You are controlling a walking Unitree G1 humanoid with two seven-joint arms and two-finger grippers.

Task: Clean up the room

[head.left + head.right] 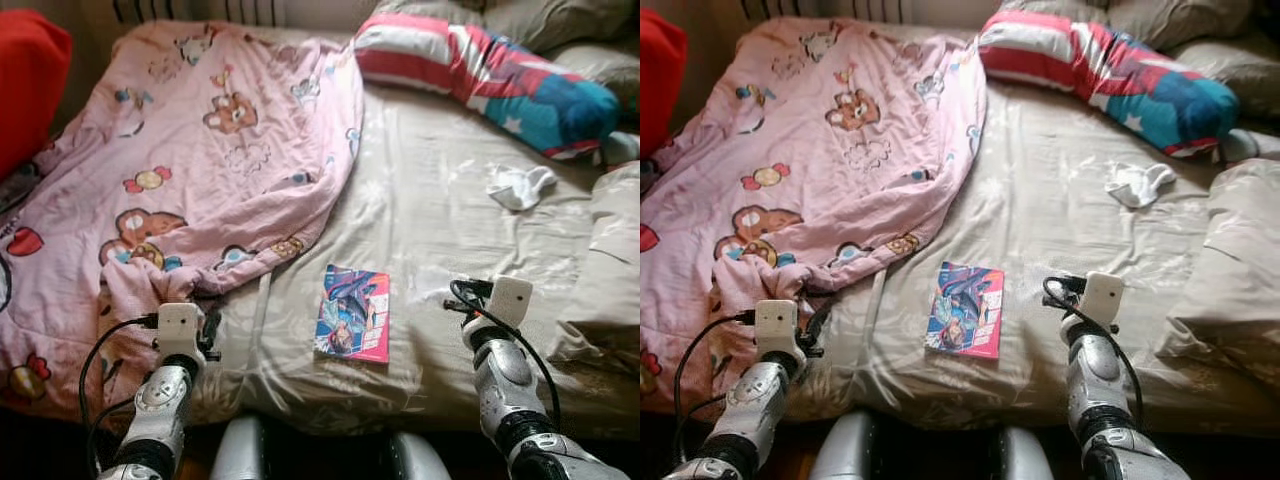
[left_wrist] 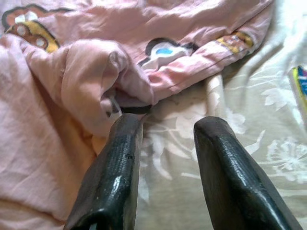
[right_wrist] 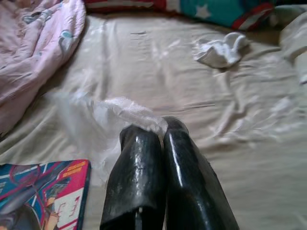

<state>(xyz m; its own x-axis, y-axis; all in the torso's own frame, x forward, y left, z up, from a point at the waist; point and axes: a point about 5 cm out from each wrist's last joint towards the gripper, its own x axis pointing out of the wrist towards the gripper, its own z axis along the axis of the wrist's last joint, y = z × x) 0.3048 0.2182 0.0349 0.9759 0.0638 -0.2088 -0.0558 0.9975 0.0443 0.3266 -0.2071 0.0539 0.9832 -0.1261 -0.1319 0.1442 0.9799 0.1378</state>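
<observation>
**Right gripper pinching clear plastic above the bed**

Here the right gripper (image 3: pixel 160 127) is keeping its two black fingers closed on a crumpled piece of clear plastic wrap (image 3: pixel 127 112), which is hanging above the beige sheet (image 1: pixel 430 200) near the right front of the bed. The wrap is so thin and see-through that its edges are hard to make out, and I cannot tell its long axis.

Just to its left a comic book (image 1: pixel 353 313) is lying flat, its long axis running from near to far and leaning slightly right at the far end, cover up. Farther away and to the right, a small white crumpled cloth (image 1: pixel 521 186) is sitting on the sheet, well apart from the book.

The left gripper (image 2: pixel 163 129) is hovering with its fingers spread apart over the sheet, at the bunched near edge of a pink blanket (image 1: pixel 200 150) printed with bears and sweets; one finger is just beside a fold, though contact is unclear. The blanket is covering the left half of the bed.

At the far side a long striped red, white and blue pillow (image 1: pixel 480 75) is lying slantwise, with grey pillows (image 1: pixel 560 20) behind it being cut off by the frame. A red cushion (image 1: pixel 30 80) is showing at the far left edge, partly cropped.
</observation>
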